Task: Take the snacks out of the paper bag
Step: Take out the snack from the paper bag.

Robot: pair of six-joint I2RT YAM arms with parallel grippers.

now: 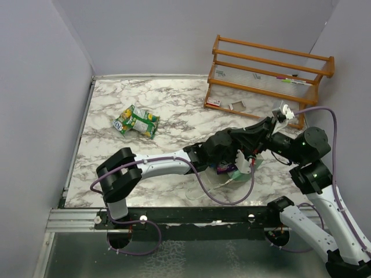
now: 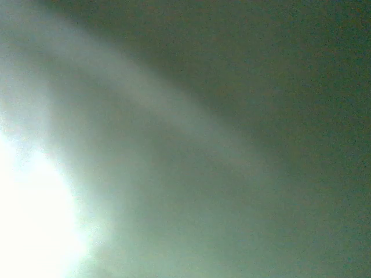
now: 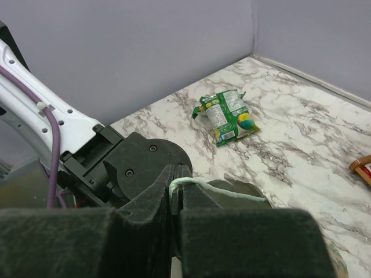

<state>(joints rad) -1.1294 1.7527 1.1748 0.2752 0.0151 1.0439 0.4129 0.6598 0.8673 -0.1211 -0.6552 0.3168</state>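
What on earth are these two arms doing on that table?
They are taking snacks out of a paper bag. The right gripper has its jaws shut on the bag's cord handle. The left arm reaches into the bag; its camera shows only blur, so its jaws cannot be judged. One green packet lies out on the table, and a purple packet shows by the bag.
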